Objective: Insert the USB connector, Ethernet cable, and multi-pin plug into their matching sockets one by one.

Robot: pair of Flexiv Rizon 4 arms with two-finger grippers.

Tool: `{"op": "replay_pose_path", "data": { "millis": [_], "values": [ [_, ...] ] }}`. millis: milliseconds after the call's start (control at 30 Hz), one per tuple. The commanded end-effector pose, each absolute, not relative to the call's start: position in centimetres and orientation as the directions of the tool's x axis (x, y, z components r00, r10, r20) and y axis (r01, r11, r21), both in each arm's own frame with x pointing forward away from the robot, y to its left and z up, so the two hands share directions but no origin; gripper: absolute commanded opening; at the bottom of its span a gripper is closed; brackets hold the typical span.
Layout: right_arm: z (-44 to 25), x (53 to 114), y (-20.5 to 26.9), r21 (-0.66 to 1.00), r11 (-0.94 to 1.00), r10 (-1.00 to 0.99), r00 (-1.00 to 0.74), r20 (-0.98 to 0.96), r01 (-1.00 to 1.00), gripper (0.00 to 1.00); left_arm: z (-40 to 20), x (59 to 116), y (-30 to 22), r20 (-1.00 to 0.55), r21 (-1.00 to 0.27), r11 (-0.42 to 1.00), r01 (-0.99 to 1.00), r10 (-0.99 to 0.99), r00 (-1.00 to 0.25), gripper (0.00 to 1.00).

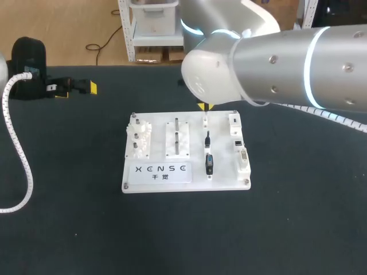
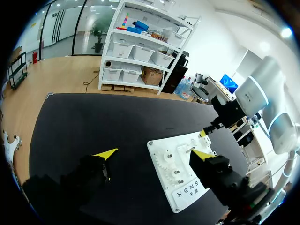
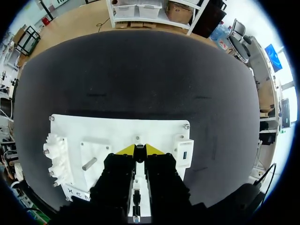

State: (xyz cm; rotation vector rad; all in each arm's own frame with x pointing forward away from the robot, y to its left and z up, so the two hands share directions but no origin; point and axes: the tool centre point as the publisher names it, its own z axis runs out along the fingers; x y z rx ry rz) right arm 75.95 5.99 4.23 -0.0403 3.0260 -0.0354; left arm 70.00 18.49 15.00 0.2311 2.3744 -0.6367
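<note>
Head view: USB connector [image 1: 209, 163] lengthwise near-to-far

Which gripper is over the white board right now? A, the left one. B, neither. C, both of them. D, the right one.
D: the right gripper hangs over the far edge of the white board, while the left gripper is off to the side, over the black table.
</note>
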Motion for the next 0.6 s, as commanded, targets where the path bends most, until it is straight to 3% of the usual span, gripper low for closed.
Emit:
{"op": "replay_pose_path", "data": {
  "millis": [33, 600],
  "values": [
    [5.3, 74.5, 4.7, -0.013, 1.0, -0.03, -0.987, -0.157, -0.028, 0.0, 15.0, 70.0, 18.5, -0.642, -0.383, 0.866, 0.321, 0.0, -0.767, 1.0],
    [4.5, 73.6, 0.4, -0.048, 0.999, 0.012, -0.989, -0.149, 0.019, 0.0, 15.0, 70.0, 18.5, -0.642, -0.383, 0.866, 0.321, 0.0, -0.767, 1.0]
  ]
}}
